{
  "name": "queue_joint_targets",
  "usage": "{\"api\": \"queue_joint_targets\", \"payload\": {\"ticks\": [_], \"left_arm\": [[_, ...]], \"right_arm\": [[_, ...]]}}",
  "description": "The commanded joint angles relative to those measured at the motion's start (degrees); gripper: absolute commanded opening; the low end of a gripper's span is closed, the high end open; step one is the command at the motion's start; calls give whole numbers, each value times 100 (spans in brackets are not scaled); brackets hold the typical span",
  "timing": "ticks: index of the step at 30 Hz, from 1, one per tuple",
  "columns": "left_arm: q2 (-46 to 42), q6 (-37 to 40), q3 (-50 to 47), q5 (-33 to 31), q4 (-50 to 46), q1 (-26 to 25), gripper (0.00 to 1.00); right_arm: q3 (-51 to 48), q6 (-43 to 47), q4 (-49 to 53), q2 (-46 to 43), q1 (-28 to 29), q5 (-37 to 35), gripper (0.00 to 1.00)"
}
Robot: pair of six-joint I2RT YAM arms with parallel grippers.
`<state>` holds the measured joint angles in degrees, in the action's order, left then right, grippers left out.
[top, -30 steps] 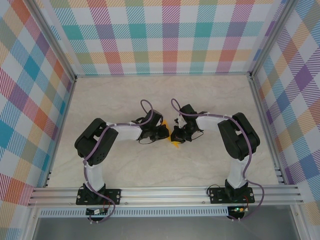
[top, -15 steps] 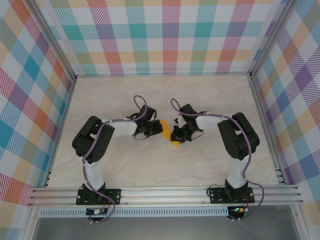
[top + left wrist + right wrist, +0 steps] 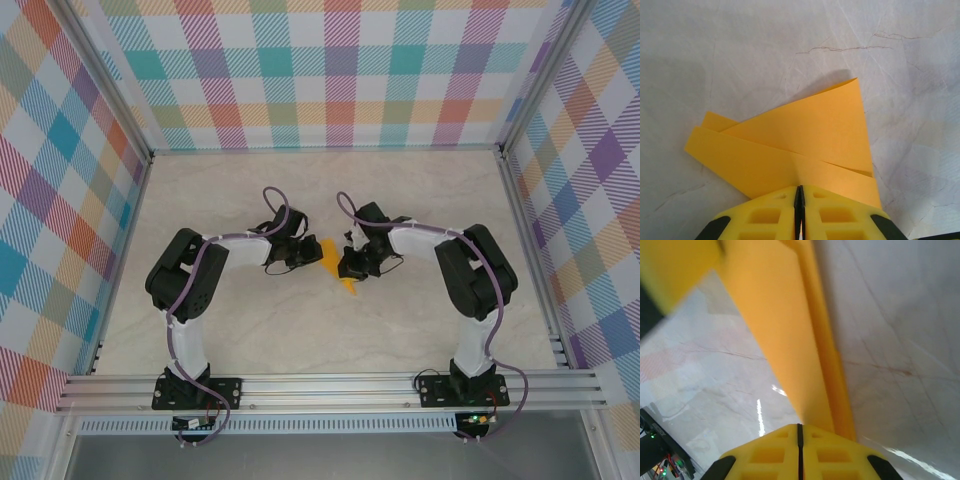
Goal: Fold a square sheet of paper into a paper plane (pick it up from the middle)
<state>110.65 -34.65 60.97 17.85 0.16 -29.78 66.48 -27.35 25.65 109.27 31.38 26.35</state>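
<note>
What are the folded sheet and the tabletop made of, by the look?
The folded sheet: thin matte orange-yellow paper, judging by crisp creases and layered flaps. The tabletop: pale marble-look surface, dark veins, faint glare; stone or printed laminate, can't tell.

paper plane (image 3: 330,258) between left arm (image 3: 235,250) and right arm (image 3: 425,240)

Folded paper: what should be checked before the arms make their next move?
1. Grip of left claw on the folded paper: not ok, only resting on top.
2. Grip of right claw: ok, shut on the paper.
3. Layers lying flush: not ok, one flap fans away from the strip below it in the left wrist view.
4. Paper untorn: ok where visible.
5. Centre crease pressed sharp: cannot tell.
6. Paper lifted off the table: cannot tell.
</note>
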Motion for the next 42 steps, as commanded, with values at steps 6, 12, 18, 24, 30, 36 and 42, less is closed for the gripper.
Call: {"api": "queue_joint_targets", "payload": {"ticks": [6,12,18,24,30,36,42], "left_arm": [[457,184,-39,-299,-483,78,11],[470,158,13,-401,-651,84,11],[514,104,116,-678,-976,78,11],[610,100,178,-739,-1097,78,11],[641,125,213,-721,-1131,78,11],[577,211,299,-611,-1221,77,11],[283,424,561,-467,-1386,-7,12]], "right_arm": [[792,270,215,646,123,119,8],[896,351,385,863,123,77,8],[384,415,458,574,114,-130,7],[-527,359,278,-15,99,-195,7],[-1387,318,-21,-436,27,-49,7],[-2028,155,-515,-986,-100,290,8],[-1994,48,-743,-1929,-241,324,16]]}}
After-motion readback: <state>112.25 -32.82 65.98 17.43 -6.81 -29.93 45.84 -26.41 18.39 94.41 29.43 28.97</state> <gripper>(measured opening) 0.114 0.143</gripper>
